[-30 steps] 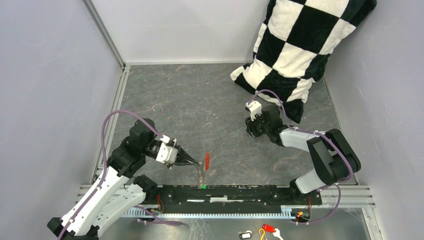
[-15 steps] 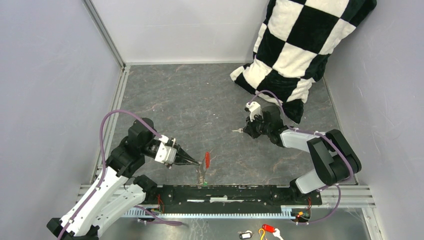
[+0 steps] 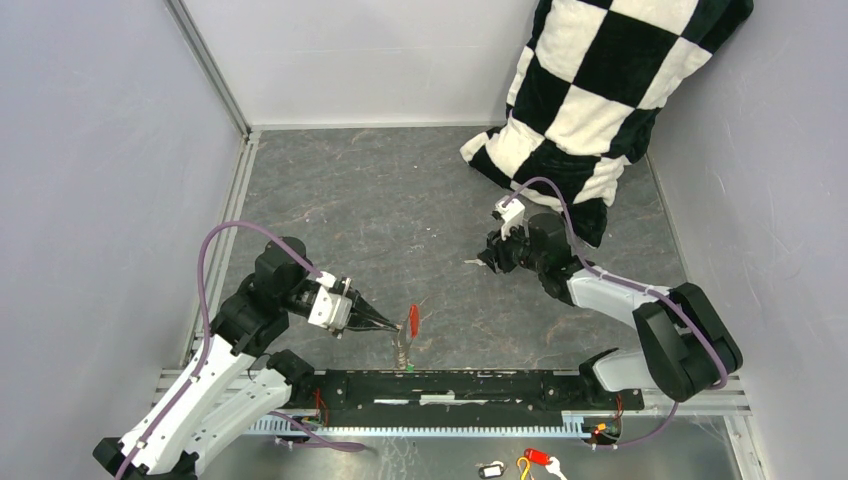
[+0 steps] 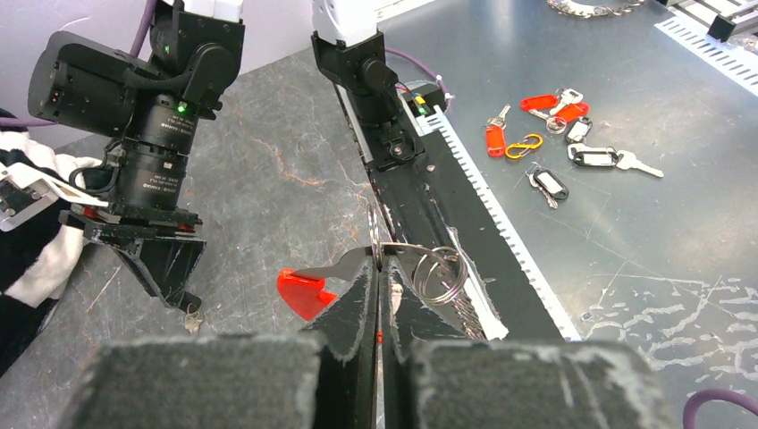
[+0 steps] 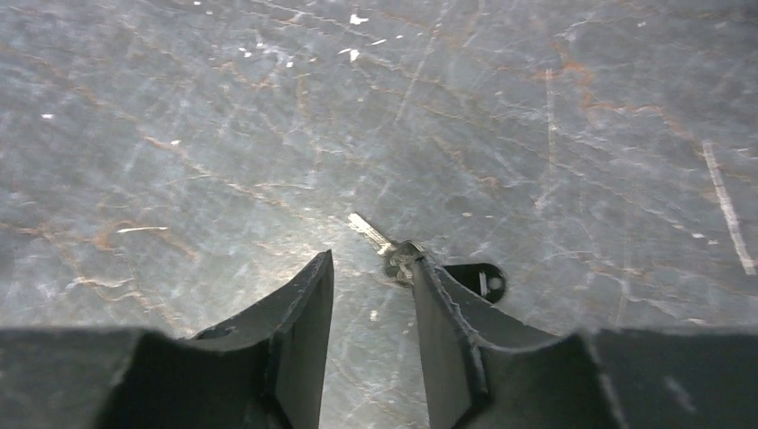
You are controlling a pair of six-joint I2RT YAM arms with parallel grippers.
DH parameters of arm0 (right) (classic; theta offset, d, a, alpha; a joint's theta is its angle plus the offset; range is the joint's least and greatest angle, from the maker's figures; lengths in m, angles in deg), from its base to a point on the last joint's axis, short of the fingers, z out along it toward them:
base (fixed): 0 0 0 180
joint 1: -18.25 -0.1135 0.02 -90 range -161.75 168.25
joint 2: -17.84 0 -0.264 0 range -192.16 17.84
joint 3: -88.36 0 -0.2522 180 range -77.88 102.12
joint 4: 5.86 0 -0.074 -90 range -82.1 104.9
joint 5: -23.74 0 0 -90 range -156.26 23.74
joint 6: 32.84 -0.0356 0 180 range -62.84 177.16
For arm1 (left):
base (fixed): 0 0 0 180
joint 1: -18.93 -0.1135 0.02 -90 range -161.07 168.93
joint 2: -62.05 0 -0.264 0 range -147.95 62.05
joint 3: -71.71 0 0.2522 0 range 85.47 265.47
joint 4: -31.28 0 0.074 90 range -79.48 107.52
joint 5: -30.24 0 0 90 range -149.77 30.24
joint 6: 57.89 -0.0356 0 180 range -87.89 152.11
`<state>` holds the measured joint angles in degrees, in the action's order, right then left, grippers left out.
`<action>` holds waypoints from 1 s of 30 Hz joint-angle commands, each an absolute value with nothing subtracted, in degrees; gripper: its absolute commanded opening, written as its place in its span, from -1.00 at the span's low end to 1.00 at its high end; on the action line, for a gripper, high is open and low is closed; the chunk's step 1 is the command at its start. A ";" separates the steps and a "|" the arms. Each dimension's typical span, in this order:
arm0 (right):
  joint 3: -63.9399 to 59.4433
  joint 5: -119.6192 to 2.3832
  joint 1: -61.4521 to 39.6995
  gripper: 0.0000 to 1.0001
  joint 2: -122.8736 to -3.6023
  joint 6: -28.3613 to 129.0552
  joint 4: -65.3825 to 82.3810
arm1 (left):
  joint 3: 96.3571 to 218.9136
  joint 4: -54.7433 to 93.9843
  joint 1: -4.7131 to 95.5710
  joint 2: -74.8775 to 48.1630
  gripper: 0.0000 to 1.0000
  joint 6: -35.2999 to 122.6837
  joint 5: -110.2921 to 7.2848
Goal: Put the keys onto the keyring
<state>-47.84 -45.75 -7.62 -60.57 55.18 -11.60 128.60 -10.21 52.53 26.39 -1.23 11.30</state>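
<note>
Keyring (image 4: 436,268) one, red key (image 4: 302,290) one, metal key (image 5: 383,244) one

Open grey marbled tabletop (image 3: 380,200) stretches between my left gripper (image 3: 397,323) and my right gripper (image 3: 488,262) and out to the far left, but the black-and-white chequered plush cloth (image 3: 590,110) crowds the far right corner close behind my right gripper.

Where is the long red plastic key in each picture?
Top external: long red plastic key, bottom middle, at the left gripper tip.
Left wrist: centre-left, beside the silvery wire keyring that gripper pinches.
Right wrist: not in it.
Shared landmark: grey marbled table.
</note>
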 commanded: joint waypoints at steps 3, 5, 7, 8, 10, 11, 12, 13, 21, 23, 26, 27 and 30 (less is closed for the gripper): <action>-49.07 -50.87 -7.58 -0.02 -60.43 62.92 -14.52 | 130.74 -10.31 52.50 26.97 -0.95 -3.24 12.82; -48.16 -48.34 -7.40 -0.04 -62.27 68.08 -13.52 | 130.78 -10.57 52.53 27.06 -0.96 -3.45 12.75; -46.44 -45.85 -6.98 -0.09 -64.49 73.43 -10.84 | 130.85 -10.68 52.50 27.07 -0.96 -3.48 12.72; -45.77 -44.37 -6.68 -0.10 -65.40 74.96 -9.75 | 130.83 -10.69 52.50 27.07 -0.95 -3.48 12.70; -44.53 -41.41 -6.14 -0.12 -66.84 77.24 -8.68 | 130.90 -10.64 52.50 26.94 -0.96 -3.48 12.83; -44.25 -40.18 -5.81 -0.13 -67.13 78.06 -8.54 | 130.91 -10.69 52.50 26.98 -0.95 -3.49 12.83; -43.94 -39.17 -5.53 -0.13 -67.49 78.69 -8.61 | 131.06 -10.67 52.50 27.00 -0.96 -3.48 12.83; -43.48 -38.37 -5.29 -0.14 -67.91 79.01 -8.51 | 131.10 -10.69 52.51 26.92 -0.96 -3.48 12.83; -40.95 -37.69 -4.45 -0.19 -71.29 79.94 -7.47 | 131.69 -10.69 52.50 27.02 -0.96 -3.40 13.35; -40.14 -38.01 -4.51 -0.21 -71.78 80.42 -6.66 | 131.70 -10.65 52.50 27.11 -0.96 -3.40 13.38; -39.44 -39.79 -4.48 -0.22 -72.06 81.15 -5.53 | 131.85 -10.69 52.51 27.07 -0.96 -3.44 13.66; -39.15 -39.98 -4.41 -0.22 -72.30 81.30 -5.09 | 131.87 -10.68 52.50 26.99 -0.96 -3.40 13.71; -38.79 -40.49 -4.31 -0.23 -72.66 81.57 -3.97 | 131.88 -10.64 52.50 27.07 -0.96 -3.53 13.80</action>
